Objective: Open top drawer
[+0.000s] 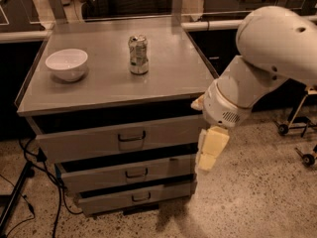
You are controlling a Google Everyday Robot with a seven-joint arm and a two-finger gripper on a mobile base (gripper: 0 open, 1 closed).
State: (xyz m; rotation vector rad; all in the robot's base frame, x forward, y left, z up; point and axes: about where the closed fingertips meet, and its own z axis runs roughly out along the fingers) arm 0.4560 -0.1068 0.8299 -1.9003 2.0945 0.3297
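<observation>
The top drawer (89, 144) is the tallest and widest of three grey drawers in the metal cabinet. It has a small dark bar handle (132, 137) at its centre and a dark gap above its front panel. My gripper (210, 150) is pale yellow and hangs pointing down from the white arm (257, 68). It is beside the right end of the top drawer's front, well to the right of the handle and holding nothing that I can see. The two shorter drawers (99, 175) sit below.
A white bowl (67, 63) and a drink can (138, 54) stand on the cabinet top (168, 83). Cables (27, 182) run over the floor at the left. Wheeled stands (297, 128) are at the right. A counter runs behind the cabinet.
</observation>
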